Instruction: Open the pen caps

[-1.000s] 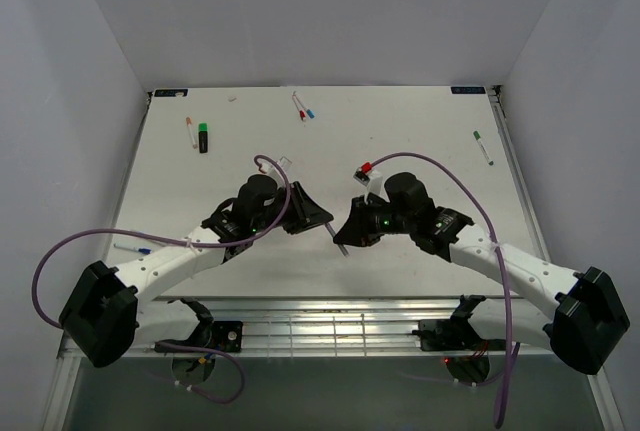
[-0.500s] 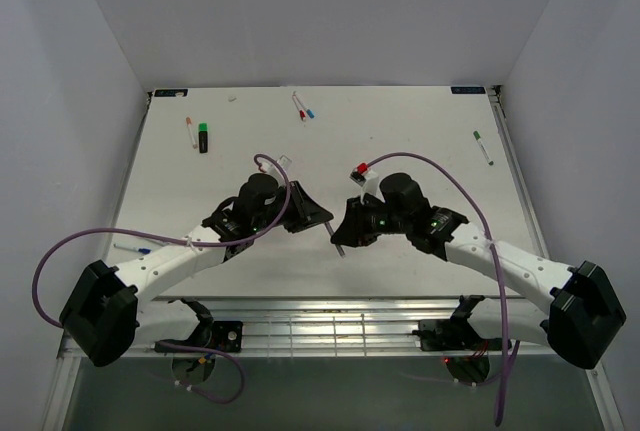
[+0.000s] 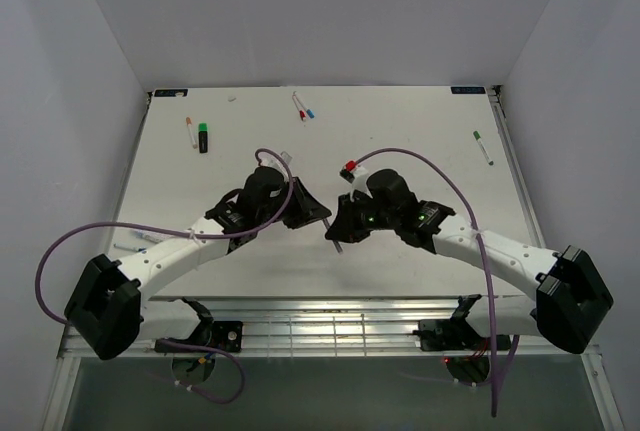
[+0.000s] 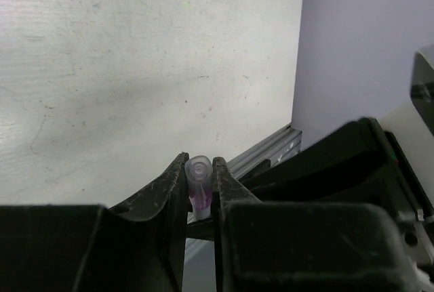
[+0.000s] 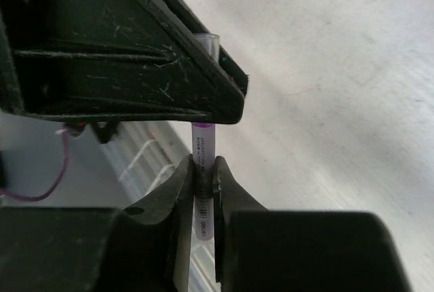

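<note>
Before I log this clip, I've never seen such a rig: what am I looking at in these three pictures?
A left arm and a right arm, both robotic, are bolted at a white table's near edge. The wide picture looks down from above. The other two come from cameras on each wrist. The left end effector pinches the clear end of a pen, and the right end effector pinches its barrel. Lying loose further back are a black marker and thin pens.
</note>
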Controlling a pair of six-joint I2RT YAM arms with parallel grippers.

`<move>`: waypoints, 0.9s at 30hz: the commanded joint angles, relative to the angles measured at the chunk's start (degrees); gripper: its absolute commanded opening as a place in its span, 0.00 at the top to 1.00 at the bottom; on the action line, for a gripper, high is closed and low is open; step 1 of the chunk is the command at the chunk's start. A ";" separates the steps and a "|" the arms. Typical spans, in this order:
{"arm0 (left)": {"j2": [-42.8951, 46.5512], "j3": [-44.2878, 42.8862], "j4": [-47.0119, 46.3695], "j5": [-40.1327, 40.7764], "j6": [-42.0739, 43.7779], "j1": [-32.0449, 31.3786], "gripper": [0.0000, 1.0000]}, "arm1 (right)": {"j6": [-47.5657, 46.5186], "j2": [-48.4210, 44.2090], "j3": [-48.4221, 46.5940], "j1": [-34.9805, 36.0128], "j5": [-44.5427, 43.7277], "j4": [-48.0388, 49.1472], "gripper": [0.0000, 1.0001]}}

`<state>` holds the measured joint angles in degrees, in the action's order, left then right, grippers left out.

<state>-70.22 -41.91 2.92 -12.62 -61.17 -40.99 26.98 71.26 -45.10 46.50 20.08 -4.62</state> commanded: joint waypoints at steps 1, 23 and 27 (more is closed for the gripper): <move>-2.37 -7.38 9.15 2.94 -0.44 0.47 1.00 | -4.65 1.77 -5.59 5.76 -15.54 -5.28 0.92; -7.04 -12.34 9.73 -11.11 10.28 18.32 1.00 | -5.36 -4.03 -0.42 8.00 -26.94 -10.06 0.92; -9.14 -7.76 10.79 -9.01 11.15 18.32 1.00 | -5.98 1.06 -2.27 1.85 -21.24 -7.51 0.92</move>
<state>-77.71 -52.93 10.81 -22.65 -52.40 -22.61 22.70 69.17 -45.12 51.31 -9.39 -17.15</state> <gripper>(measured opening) 0.255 0.171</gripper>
